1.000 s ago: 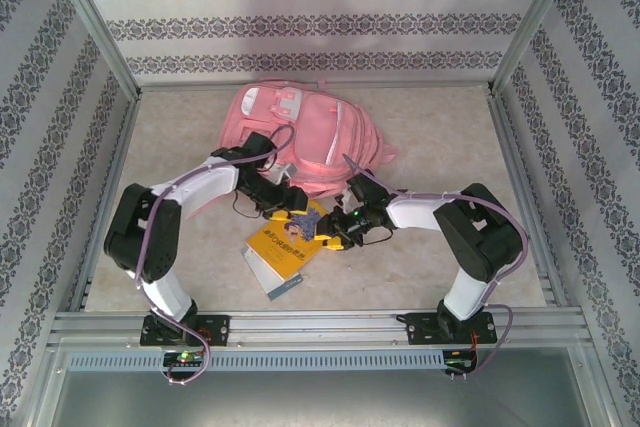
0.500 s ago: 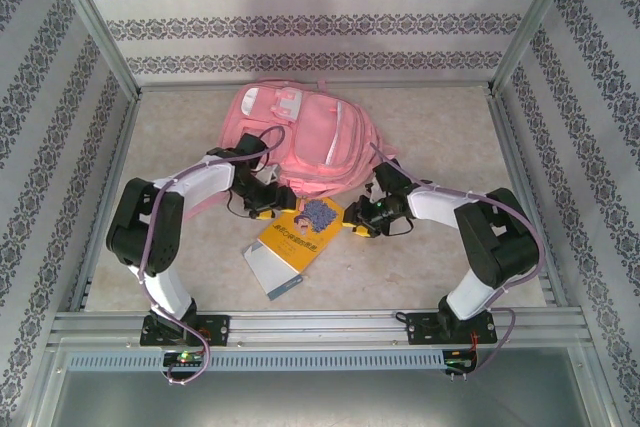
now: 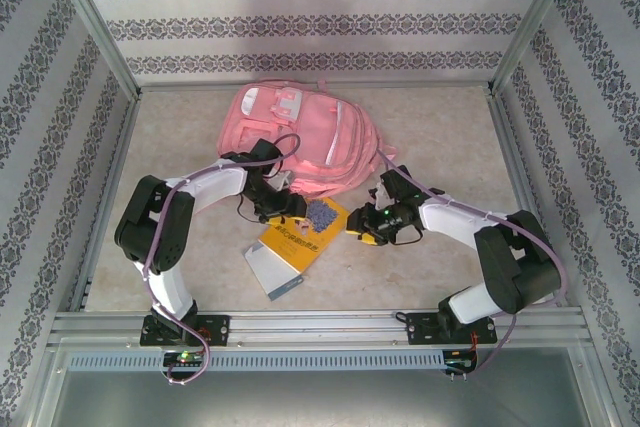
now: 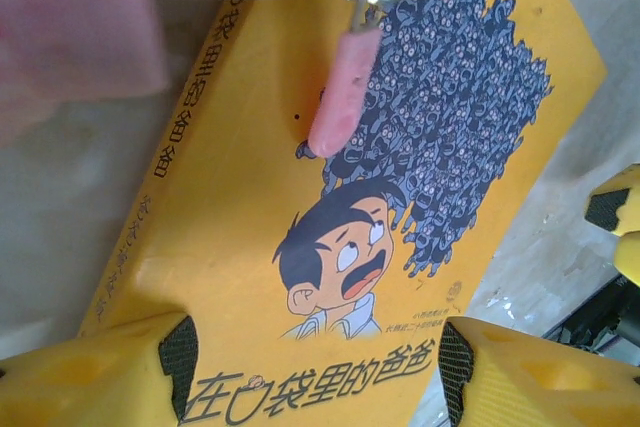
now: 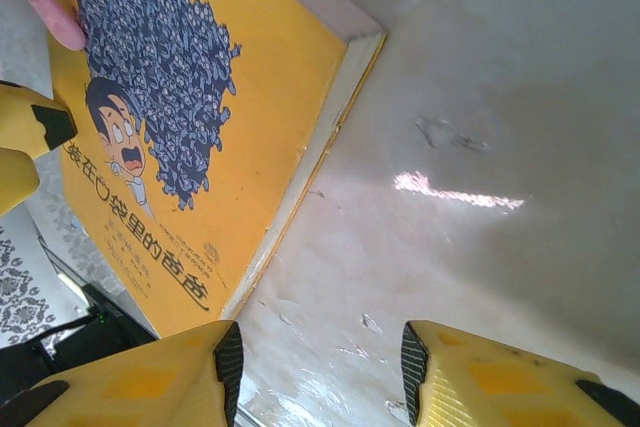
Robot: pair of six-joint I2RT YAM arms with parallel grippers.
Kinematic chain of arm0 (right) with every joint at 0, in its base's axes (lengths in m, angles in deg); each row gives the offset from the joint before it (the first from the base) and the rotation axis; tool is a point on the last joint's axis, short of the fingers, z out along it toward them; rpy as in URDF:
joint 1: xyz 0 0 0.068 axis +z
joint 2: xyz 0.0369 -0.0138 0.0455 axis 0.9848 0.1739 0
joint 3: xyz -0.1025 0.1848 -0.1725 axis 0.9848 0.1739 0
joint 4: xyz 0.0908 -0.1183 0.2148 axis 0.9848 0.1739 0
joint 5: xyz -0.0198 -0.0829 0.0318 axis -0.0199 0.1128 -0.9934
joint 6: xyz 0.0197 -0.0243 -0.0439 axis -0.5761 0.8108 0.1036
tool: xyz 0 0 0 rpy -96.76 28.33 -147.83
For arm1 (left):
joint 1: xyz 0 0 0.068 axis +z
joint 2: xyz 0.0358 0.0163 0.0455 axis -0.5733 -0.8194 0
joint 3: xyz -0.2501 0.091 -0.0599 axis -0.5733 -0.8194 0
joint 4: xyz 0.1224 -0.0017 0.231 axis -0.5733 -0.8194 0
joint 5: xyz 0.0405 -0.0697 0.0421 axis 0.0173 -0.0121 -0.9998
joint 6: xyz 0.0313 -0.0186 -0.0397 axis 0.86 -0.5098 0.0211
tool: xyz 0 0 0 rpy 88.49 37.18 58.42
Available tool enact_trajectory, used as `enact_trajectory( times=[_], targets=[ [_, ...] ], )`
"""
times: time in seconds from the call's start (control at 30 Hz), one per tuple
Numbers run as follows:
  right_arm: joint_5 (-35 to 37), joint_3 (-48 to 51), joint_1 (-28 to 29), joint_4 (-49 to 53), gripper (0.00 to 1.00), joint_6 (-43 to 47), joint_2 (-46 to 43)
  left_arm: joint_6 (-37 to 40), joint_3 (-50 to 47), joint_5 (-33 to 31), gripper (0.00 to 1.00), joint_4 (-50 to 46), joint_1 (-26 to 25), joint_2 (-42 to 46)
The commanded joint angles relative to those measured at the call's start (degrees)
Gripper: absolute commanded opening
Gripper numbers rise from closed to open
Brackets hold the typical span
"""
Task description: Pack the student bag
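— How did the left gripper stand?
— Its jaws were apart, with nothing clamped. They hung low over the yellow book. One finger overlapped the spine edge and the other sat by the opposite edge.
— And the cover?
— A cartoon boy shouted under a dark swarm of tiny figures. The book's far end was tucked under the zip edge of the student bag, and a pink zip pull lay on the cover.
— The right gripper?
— Its jaws were parted too, and empty. They were over bare table, just beside the book's page edge.
— Where was the bag itself?
— It lay flat on the table's far half, about the middle, pockets facing up. Its near edge met the book. From above, the two grippers flanked the book's far end, one on each side.
— Anything else?
— A pale book lay partly under the yellow one's near end, toward the arms.
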Motion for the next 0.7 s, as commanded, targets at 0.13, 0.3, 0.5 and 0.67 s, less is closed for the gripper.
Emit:
enact_trajectory(
  times=[0.13,0.3,0.5,0.67],
  targets=[
    [1.06,1.71,0.27,1.46,0.48,0.00,-1.99,1.71,2.09,-5.60,0.67,-1.40,-0.20,0.50],
    [1.11,1.98,0.55,1.79,0.48,0.10,-2.30,1.91,3.53,-7.66,0.68,-1.43,1.28,0.93],
    [1.32,2.32,1.53,2.01,0.48,0.01,-2.28,1.68,4.92,-7.54,0.68,-0.34,1.35,0.14],
    [1.85,2.33,2.27,1.99,0.50,-0.69,-2.55,1.27,4.70,-6.65,0.68,0.00,1.15,-1.80]
  ],
)
